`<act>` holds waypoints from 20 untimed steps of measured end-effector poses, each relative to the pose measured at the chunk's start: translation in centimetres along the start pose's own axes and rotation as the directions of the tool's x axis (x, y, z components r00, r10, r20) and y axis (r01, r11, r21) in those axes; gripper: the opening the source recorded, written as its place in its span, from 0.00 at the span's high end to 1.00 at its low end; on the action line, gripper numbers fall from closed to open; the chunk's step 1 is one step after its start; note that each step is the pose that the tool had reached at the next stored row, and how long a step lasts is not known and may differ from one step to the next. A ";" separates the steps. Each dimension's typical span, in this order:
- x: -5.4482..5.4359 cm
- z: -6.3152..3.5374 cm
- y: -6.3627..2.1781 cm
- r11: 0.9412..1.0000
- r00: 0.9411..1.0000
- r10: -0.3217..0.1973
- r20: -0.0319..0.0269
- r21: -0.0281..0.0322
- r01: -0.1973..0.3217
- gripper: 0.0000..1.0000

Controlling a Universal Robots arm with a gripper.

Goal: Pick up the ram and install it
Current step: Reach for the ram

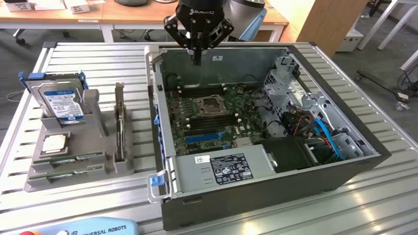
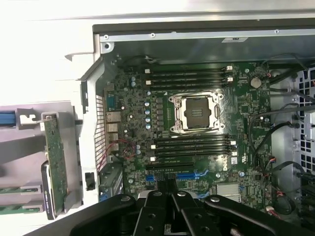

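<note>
On the exterior view's left, on a ribbed aluminium table [image 1: 104, 63], a grey moulded plastic holder [image 1: 39, 185] props a silver hard drive with a blue label [image 1: 62, 100] upright between blue rails. A square silver processor chip [image 1: 54, 143] lies flat in front of it. The ram [image 1: 70, 159], a thin green circuit-board stick, rests in a front groove, mostly sunk into it, its chips too small to make out. A dark upright expansion card [image 1: 119, 122] stands just beside. Further right, the open black steel computer case [image 1: 261, 196] shows a green motherboard [image 1: 209, 122] with a square metal-framed socket [image 1: 210, 105]. Above the case's far wall hangs the black gripper [image 1: 196, 59], jaws pressed together on nothing, well apart from the ram; its upper body is cut off by the frame.
</note>
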State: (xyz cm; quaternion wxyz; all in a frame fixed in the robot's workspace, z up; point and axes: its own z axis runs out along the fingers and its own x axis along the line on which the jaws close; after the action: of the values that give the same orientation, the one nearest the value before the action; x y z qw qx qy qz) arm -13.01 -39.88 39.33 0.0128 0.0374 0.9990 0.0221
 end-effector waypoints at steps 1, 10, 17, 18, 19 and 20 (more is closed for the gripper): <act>0.1 0.00 -0.01 1.000 1.000 0.000 0.000 0.000 0.000 0.90; 1.3 -0.04 -0.10 1.000 1.000 0.000 0.001 0.000 0.000 0.90; 2.3 -0.06 -0.17 1.000 1.000 0.000 0.002 0.000 0.000 0.90; 2.4 -0.07 -0.18 1.000 1.000 0.000 0.003 0.000 0.000 0.90; 2.6 -0.07 -0.19 1.000 1.000 0.000 0.003 0.000 0.000 0.90; 2.8 -0.07 -0.21 1.000 1.000 0.000 0.003 0.000 0.000 0.90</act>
State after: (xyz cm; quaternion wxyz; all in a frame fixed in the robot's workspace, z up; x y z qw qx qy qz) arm -15.79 -39.88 39.32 0.0145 0.0374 0.9989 0.0222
